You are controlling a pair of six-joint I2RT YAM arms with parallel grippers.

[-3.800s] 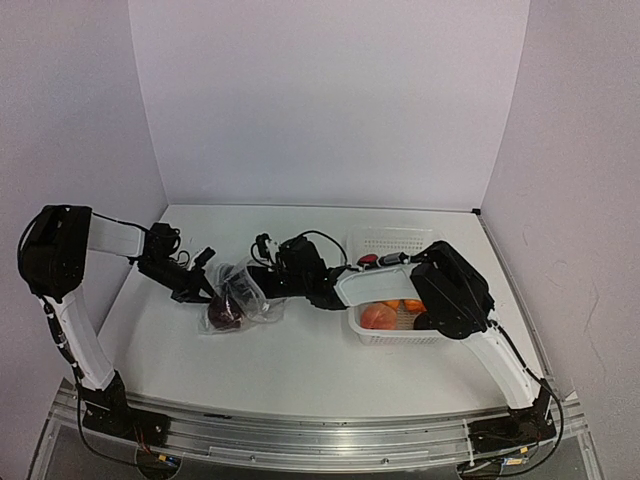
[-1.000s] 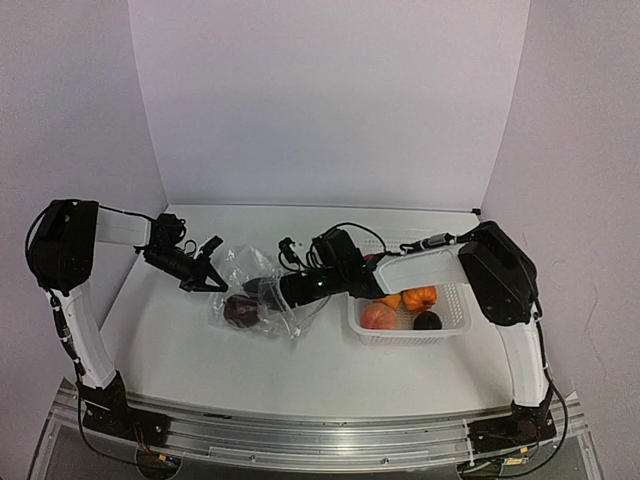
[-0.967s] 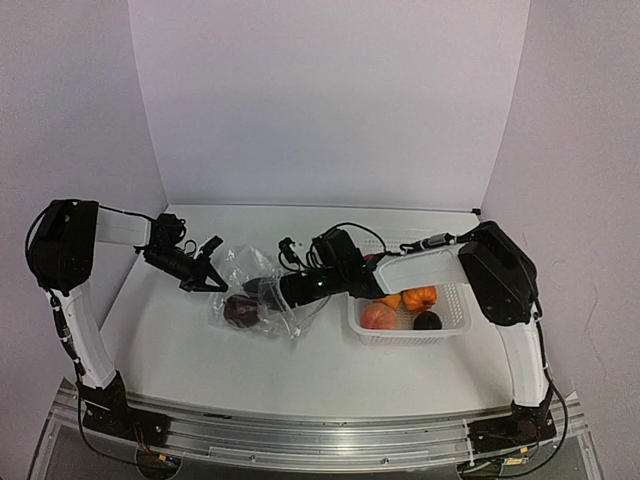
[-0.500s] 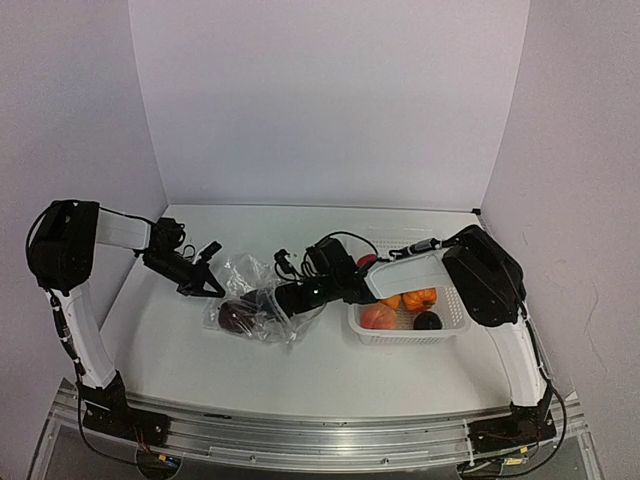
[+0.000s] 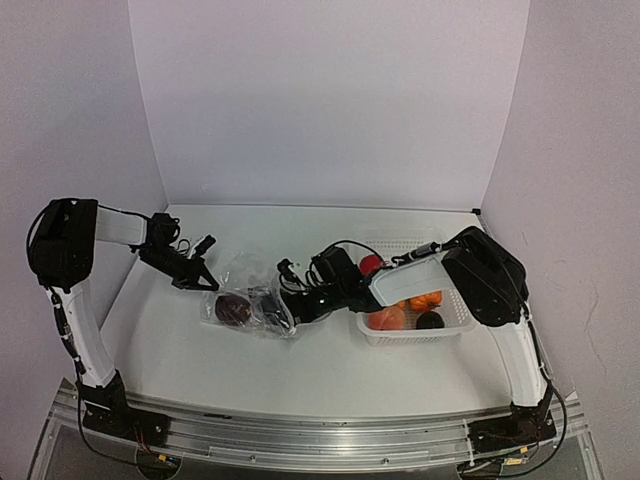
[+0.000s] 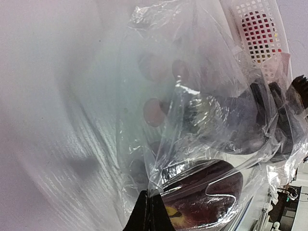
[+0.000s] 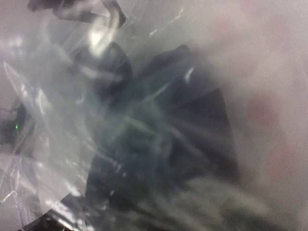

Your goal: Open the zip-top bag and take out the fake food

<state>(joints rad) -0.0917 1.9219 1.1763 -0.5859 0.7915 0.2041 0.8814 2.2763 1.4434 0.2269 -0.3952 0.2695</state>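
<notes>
Bag [image 5: 242, 282] edge pinched in left tool [image 5: 207, 284]; right tool [image 5: 268, 302] deeper inside than before, grip indiscernible.

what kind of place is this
Probably a robot lab test booth: plain white walls box in a table, two arms bolt to a rail at its near edge, and toy food sits in a basket and a bag.
</notes>
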